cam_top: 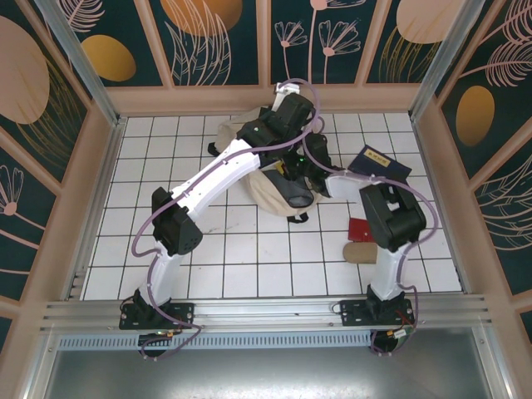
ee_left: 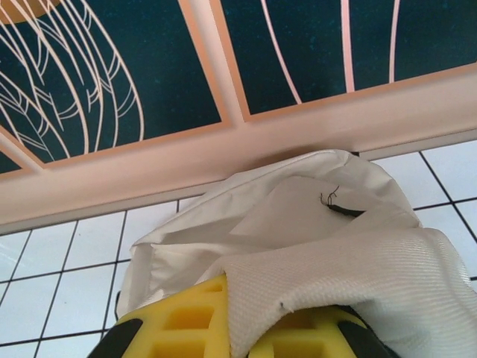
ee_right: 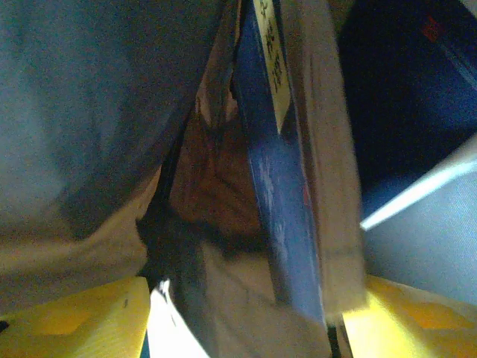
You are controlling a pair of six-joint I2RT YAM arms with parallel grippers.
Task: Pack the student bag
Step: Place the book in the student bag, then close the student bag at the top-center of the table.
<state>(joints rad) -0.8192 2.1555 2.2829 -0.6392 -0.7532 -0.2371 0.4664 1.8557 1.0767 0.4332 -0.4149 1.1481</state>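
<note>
Left jaws pinch the student bag [ee_left: 335, 261] fabric draped between them.

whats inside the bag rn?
Right wrist view: a blue labelled book sits inside the bag, brownish lining behind it. Anything deeper is hidden by shadow and the book.

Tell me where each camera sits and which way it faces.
Top external: above and behind the bases, looking down on the table; both arms show.
Left wrist: raised, facing the back wall over the student bag; yellow fingers show.
Right wrist: facing into the bag beside a blue book; yellow fingers show.
Shared: the student bag.
</note>
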